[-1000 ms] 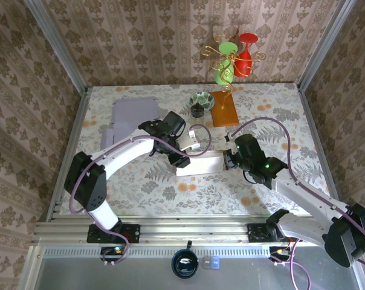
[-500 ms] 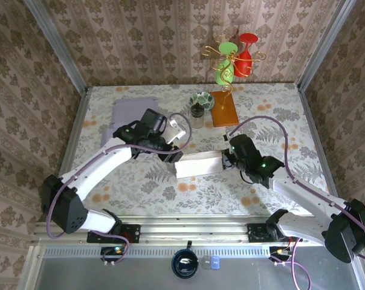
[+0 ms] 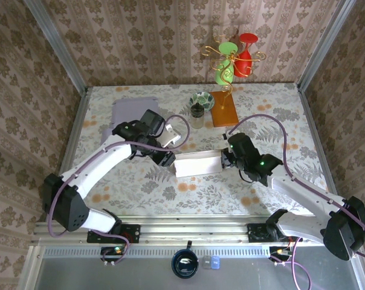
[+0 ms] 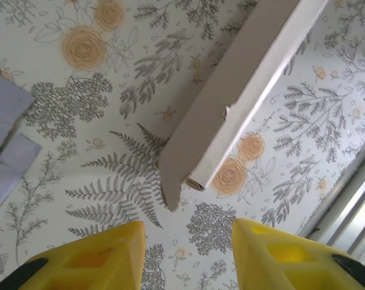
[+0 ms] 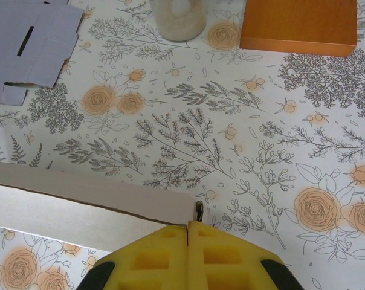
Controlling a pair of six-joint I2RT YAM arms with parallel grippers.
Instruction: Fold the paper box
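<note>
Just ahead of left fingers [image 4: 92,261], paper box [image 4: 243,90]

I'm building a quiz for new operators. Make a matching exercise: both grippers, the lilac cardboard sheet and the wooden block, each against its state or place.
1 left gripper
2 right gripper
3 lilac cardboard sheet
4 wooden block

A shut, at the white paper box's right end
B lying flat, far left
C open, near the box's left end
D orange-brown, far centre

Pairs: 1-C, 2-A, 3-B, 4-D
</note>
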